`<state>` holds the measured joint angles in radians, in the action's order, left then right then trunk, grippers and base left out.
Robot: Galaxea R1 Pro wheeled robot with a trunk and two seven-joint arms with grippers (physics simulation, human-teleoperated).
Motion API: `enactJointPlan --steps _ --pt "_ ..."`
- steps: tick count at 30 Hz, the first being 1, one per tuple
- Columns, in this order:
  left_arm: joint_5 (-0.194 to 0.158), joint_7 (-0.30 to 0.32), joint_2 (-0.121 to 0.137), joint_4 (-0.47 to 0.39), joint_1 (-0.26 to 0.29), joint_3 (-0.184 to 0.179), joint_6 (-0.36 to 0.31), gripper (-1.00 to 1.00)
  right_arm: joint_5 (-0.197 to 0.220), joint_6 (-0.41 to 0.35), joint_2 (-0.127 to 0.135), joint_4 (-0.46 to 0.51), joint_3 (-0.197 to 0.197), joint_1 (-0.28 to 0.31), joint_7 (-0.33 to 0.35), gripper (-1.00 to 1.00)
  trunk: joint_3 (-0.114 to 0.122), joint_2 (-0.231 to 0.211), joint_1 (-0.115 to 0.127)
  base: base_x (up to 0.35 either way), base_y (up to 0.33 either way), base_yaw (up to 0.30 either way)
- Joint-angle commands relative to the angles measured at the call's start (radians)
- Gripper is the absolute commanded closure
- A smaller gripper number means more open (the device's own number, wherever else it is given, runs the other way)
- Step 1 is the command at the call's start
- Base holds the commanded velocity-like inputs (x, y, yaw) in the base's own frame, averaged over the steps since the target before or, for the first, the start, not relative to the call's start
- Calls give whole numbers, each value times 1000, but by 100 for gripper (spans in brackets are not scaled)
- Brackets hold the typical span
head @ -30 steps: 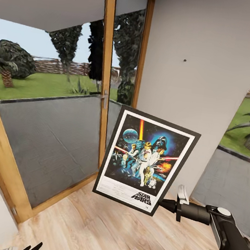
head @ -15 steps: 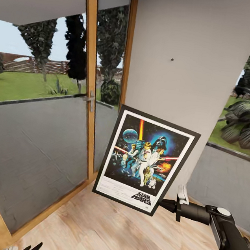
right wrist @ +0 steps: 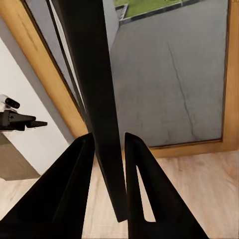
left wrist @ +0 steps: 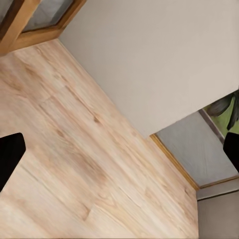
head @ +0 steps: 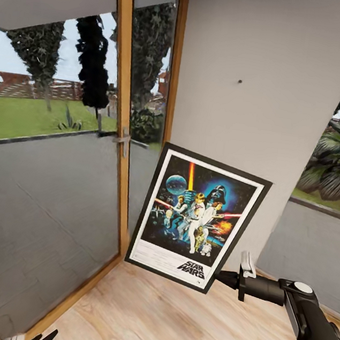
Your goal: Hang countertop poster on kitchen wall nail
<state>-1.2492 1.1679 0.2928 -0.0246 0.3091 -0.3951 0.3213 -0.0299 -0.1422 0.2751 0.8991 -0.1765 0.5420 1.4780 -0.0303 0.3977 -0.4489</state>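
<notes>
Nearest, at the head view's lower edge: left gripper (head: 42, 339), just two dark finger tips poking up, low over the wood floor (head: 170, 321). In the left wrist view its fingers (left wrist: 10, 157) sit at opposite edges w/ bare floor between, so spread wide, holding nothing.

Next out: right arm (head: 306, 313) reaches in from the lower right, wrist roughly level. Right gripper (right wrist: 107, 164) is pinched on the poster (head: 198, 217); right wrist view shows the black frame edge-on between the two fingers, both pressed against it. In the head view the grip lands at the poster's lower right corner.

Poster hangs in the air in front of the robot, clear of the floor, picture side toward the camera. Long axis near upright but tilted, top leaning to the right. Not on any counter.

Behind it: grey wall panel (head: 294, 52), w/ a glass door (head: 43, 184) in a wood frame on the left and a window on the right. Garden outside.

Farthest and the thing that matters: nail (head: 239, 82), small dark dot on the wall, above the poster's top edge and a bit right of its middle, well apart from it. Prob. next: right arm lifts the poster up and fwd toward the wall, straightening the tilt so the top edge meets the nail. Right arm is the only sensible one; left is far off and low.
</notes>
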Motion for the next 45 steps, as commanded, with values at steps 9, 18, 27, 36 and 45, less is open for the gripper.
enactJointPlan --steps 9,18,27,36,45 --pt "-7 1 0 0 1 -8 5 -100 0 -13 0 1 -2 1 8 100 -1 2 -1 224 304 -35" --pt "-7 1 0 0 1 -8 5 -100 1 -15 0 1 -1 1 8 100 6 2 -1 192 253 -234" --pt "-7 1 0 0 1 -7 5 -100 1 -16 0 1 -1 1 8 100 14 2 -1 24 29 -268" --pt "-7 1 0 0 1 -7 5 -100 -2 -16 0 1 0 1 8 100 22 2 -1 1 1 -269" --pt "-7 1 1 0 1 -7 5 -100 -5 -13 0 2 0 1 8 100 25 2 -1 157 92 -134"
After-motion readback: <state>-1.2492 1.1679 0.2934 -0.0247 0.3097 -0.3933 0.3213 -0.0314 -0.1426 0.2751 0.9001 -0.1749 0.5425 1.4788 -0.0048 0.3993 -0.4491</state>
